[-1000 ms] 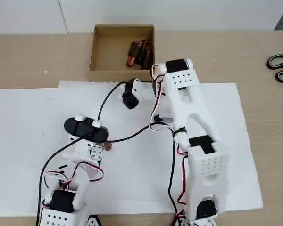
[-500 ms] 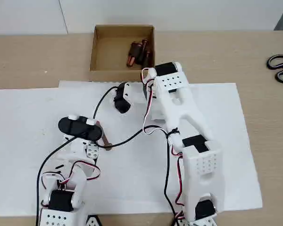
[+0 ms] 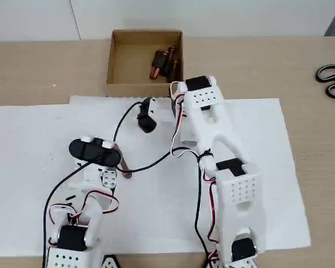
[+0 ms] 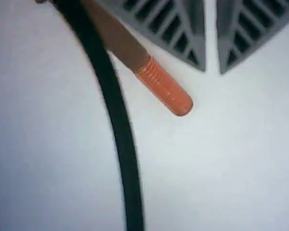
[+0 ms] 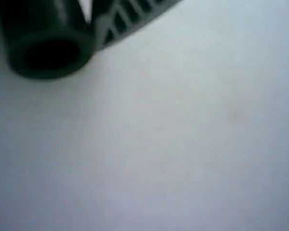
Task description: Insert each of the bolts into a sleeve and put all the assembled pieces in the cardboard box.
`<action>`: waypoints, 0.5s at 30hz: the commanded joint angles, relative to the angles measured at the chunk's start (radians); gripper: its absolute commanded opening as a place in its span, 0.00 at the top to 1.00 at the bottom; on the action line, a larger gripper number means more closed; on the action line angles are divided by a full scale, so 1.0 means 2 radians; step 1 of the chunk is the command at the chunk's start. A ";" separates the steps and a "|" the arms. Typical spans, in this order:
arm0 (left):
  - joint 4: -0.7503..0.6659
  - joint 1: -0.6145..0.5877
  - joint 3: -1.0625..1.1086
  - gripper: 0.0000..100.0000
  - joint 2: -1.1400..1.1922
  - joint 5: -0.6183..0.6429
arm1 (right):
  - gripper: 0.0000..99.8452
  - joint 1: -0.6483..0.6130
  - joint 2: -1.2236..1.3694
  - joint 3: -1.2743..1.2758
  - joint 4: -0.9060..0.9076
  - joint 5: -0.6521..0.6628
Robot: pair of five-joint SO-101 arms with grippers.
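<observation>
Ok so quick update on the last second. The right arm (image 3: 212, 128) has swung off the front right corner of the cardboard box (image 3: 131, 61) and slid along the box's front wall toward the other arm, still just in front of that wall. The right pincer (image 5: 94, 21) looks clenched on a dark sleeve (image 5: 48, 48), open end facing the wrist cam (image 3: 147, 114), so that half seems ready.

The left arm (image 3: 84, 223) sits well apart from the box, out past its front left corner, and it's only nudged a bit further off. That uncovered more of the bolt (image 4: 156, 84). Thing is, the bolt's tip hasn't budged on the white paper (image 3: 33, 139) while the arm shifted, so my guess is it's lying there, not carried. The left pincer (image 4: 210, 67) is all but closed with nothing between the tips. The bolt runs right beside one finger (image 4: 178, 33), and a black cable (image 4: 115, 125) crosses over it.

What that means: sleeve is coming over to meet the bolt, but the two are still well apart, nothing inserted yet. A few assembled pieces (image 3: 164, 61) already lie in the box against its right wall, so this pair looks like what's left. I'd want the left pincer to actually get hold of that bolt first.
</observation>
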 commanded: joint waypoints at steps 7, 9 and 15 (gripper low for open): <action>-0.009 -0.002 -0.003 0.99 -0.005 0.000 | 0.98 0.017 0.018 0.006 0.002 -0.027; -0.009 -0.002 -0.003 0.99 -0.005 0.000 | 0.99 0.020 0.018 0.006 0.002 -0.027; -0.009 -0.002 -0.003 0.99 -0.004 0.000 | 0.99 0.043 0.004 -0.015 0.004 -0.077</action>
